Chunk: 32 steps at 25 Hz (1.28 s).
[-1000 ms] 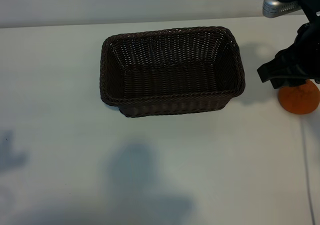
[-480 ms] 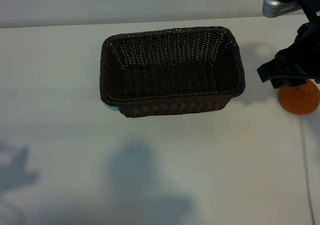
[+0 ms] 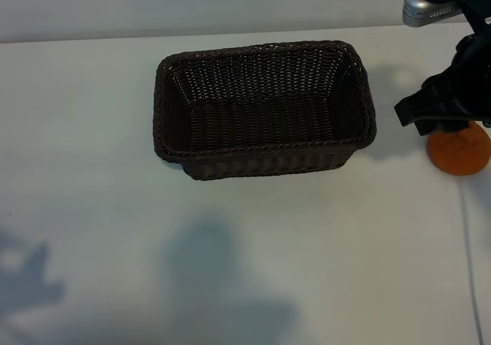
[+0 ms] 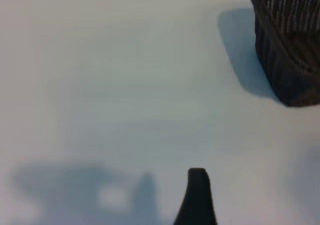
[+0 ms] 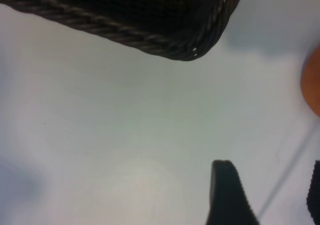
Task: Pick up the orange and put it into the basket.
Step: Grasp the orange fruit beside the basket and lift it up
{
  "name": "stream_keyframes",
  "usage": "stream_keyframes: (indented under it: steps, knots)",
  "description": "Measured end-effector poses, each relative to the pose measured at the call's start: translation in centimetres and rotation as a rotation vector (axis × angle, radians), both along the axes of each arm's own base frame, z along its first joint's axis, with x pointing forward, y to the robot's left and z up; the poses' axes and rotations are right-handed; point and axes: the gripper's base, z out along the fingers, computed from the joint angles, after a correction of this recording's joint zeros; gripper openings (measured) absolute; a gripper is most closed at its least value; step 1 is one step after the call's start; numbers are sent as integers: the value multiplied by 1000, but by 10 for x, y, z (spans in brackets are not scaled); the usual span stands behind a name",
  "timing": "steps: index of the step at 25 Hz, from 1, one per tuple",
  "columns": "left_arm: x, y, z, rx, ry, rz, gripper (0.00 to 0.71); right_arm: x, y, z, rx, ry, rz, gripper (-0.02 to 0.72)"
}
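Note:
The orange (image 3: 459, 152) rests on the white table at the far right, apart from the dark brown wicker basket (image 3: 265, 109) in the middle. My right gripper (image 3: 439, 106) hovers over the orange's far-left side and hides its top. In the right wrist view the jaws (image 5: 269, 166) stand open with only bare table between them, the orange (image 5: 313, 82) showing off to one side and the basket's corner (image 5: 190, 47) beyond. My left gripper is out of the exterior view. Its wrist view shows one finger (image 4: 197, 192) over bare table, holding nothing, with the basket (image 4: 290, 45) farther off.
A thin shadow (image 3: 470, 238) runs along the table's right side past the orange. Shadows of the arms lie on the near part of the table (image 3: 222, 268). The table's far edge runs behind the basket.
The left arm's shadow at the table's near-left corner has shifted and grown. The right gripper, the orange and the basket have not moved.

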Motion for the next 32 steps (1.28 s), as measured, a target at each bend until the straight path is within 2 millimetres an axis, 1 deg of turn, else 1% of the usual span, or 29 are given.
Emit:
stream_keyframes:
  steps: [6,8,12,17,25,32]
  knots:
    - [-11,-4,-11,-10,165,-57,596,0,0,0,-2,-6,8,396]
    - [-15,-5,-13,-5,190,-97,596,1,0,0,0,-11,7,396]
    - [-25,-4,-14,66,129,-149,596,1,0,1,-1,-15,10,396]
    - [-44,-3,-16,131,12,-135,596,1,0,1,0,-18,10,396]
    - [-45,-2,-16,110,10,-114,596,2,0,1,1,-22,10,396]
    - [-40,6,-21,73,7,20,596,6,1,3,12,-76,6,396]
